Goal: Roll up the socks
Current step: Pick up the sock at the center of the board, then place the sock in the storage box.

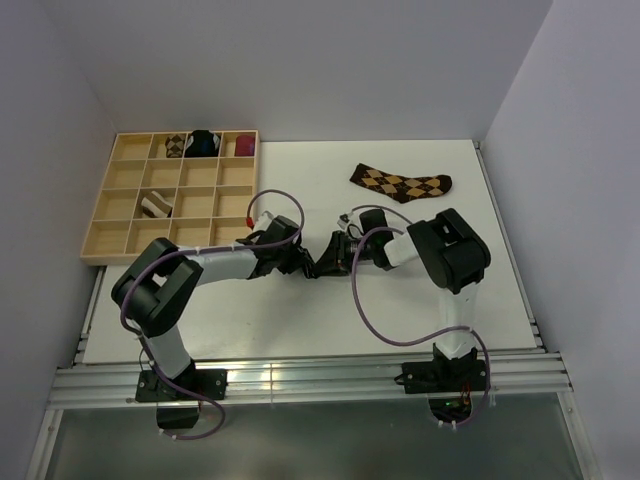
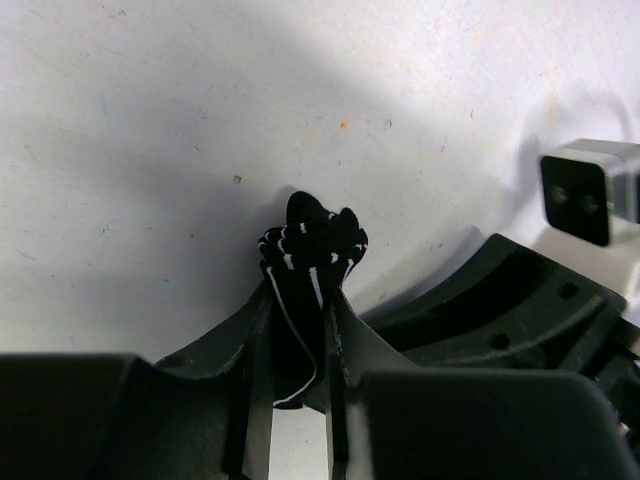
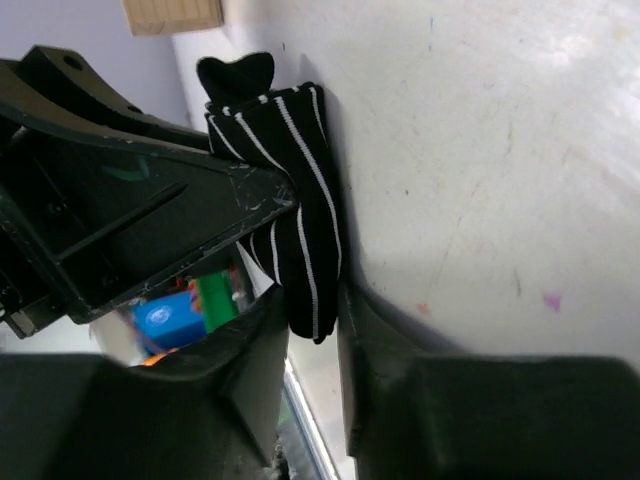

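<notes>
The black sock with thin white stripes [image 2: 310, 245] sits bunched into a short, thick wad between the two sets of jaws, at the middle of the table [image 1: 300, 180]. It looks light, soft and springy, so I judge a roll would loosen unless pinched across its full thickness near the folded end. Well to the left of the left jaws lies the wooden compartment tray [image 1: 125, 207], with a brown-and-cream striped sock [image 1: 155, 205] rolled up in one cell. Its raised rim is the nearest edge on that side. The left jaws stand narrow and clamped on the wad, the fabric bulging just past their tips. The right jaws stand partly apart with the sock's other end between them. Whether they press on it I cannot tell. The two arms' heads nearly touch here, so there is little room between them for turning. Beyond and to the right of the right jaws the brown argyle sock [image 1: 402, 183] lies flat, well apart, with bare table around it.
</notes>
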Controlling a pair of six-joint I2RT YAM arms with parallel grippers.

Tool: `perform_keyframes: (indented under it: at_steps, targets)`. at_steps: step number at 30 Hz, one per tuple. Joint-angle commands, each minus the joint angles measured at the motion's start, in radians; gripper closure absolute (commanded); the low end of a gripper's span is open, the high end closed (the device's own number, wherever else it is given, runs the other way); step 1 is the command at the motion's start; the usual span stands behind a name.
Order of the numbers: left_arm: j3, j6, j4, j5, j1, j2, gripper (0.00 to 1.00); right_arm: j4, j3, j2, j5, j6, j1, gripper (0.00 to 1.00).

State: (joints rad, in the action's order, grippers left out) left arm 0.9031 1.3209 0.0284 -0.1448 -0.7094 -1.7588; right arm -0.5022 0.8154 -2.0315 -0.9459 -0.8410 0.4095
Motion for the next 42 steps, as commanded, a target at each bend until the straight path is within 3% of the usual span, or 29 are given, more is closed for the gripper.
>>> perform_keyframes:
  at_steps: [1,8,16,19,22,24,34,42]
  targets:
    - [-0.017,-0.044,0.156,-0.022,-0.016,-0.05,1.0,0.077,-0.035,0.086,0.13,0.088,-0.003,0.63]
    - [0.048,-0.114,0.24,-0.104,-0.015,0.08,1.0,0.383,-0.035,0.423,0.34,0.305,-0.003,0.41]
    - [0.215,-0.248,0.384,-0.219,0.042,0.257,1.0,0.608,-0.042,0.828,0.602,0.45,-0.003,0.33]
    - [0.247,-0.299,0.412,-0.217,0.131,0.315,1.0,0.62,-0.067,0.939,0.631,0.468,-0.003,0.31]
    - [0.263,-0.354,0.415,-0.207,0.246,0.358,1.0,0.509,-0.161,1.069,0.622,0.45,-0.003,0.26]
    - [0.284,-0.408,0.401,-0.173,0.409,0.384,1.0,0.445,-0.217,1.181,0.624,0.456,-0.003,0.2]
    - [0.384,-0.511,0.377,-0.078,0.769,0.274,1.0,0.432,-0.251,1.254,0.65,0.474,-0.003,0.17]
    - [0.439,-0.546,0.326,0.005,0.898,0.088,1.0,0.427,-0.266,1.24,0.65,0.482,-0.001,0.17]
